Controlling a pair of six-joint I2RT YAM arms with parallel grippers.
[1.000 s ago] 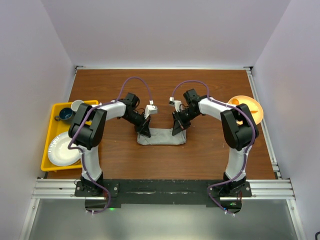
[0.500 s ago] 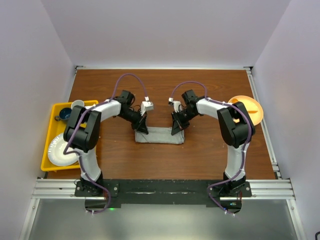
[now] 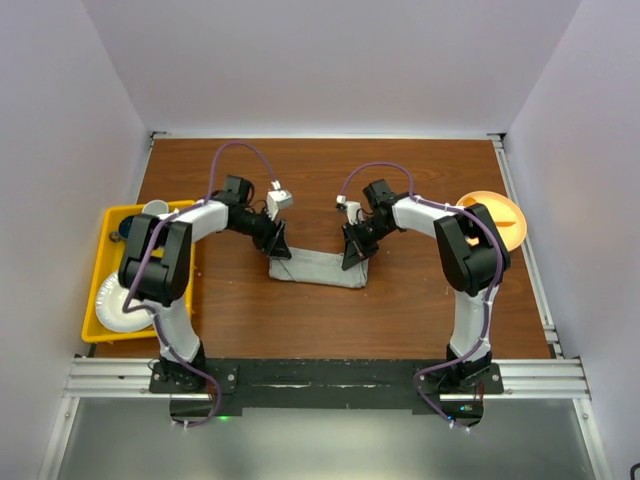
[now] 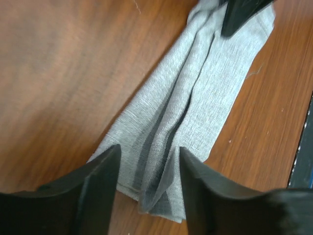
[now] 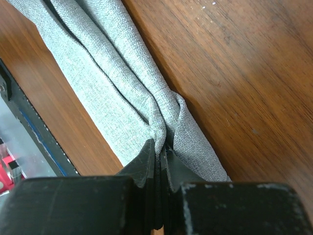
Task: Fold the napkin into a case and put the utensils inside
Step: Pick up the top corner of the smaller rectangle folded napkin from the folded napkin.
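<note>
The napkin [image 3: 318,269] lies on the brown table as a narrow, layered grey strip, creased along its length [image 4: 195,98] [image 5: 112,83]. My left gripper [image 3: 277,244] [image 4: 149,152] is open just above the strip's left end, a finger on each side, and the cloth's loose layers lie slack between them. My right gripper [image 3: 352,256] [image 5: 157,147] is shut on the strip's right end, where the cloth bunches into a pinched ridge. The right gripper's fingertip [image 4: 239,14] shows at the top of the left wrist view. The utensils are out of view.
A yellow tray [image 3: 110,215] at the left table edge holds a white plate [image 3: 125,300], a dark bowl [image 3: 130,229] and a cup [image 3: 154,210]. An orange plate [image 3: 492,215] sits at the right edge behind my right arm. The black mounting rail [image 3: 320,375] runs along the near edge.
My left gripper has opened and let go of the napkin's left end, drawing back up and to the left. The right gripper has kept its grip and barely moved.
</note>
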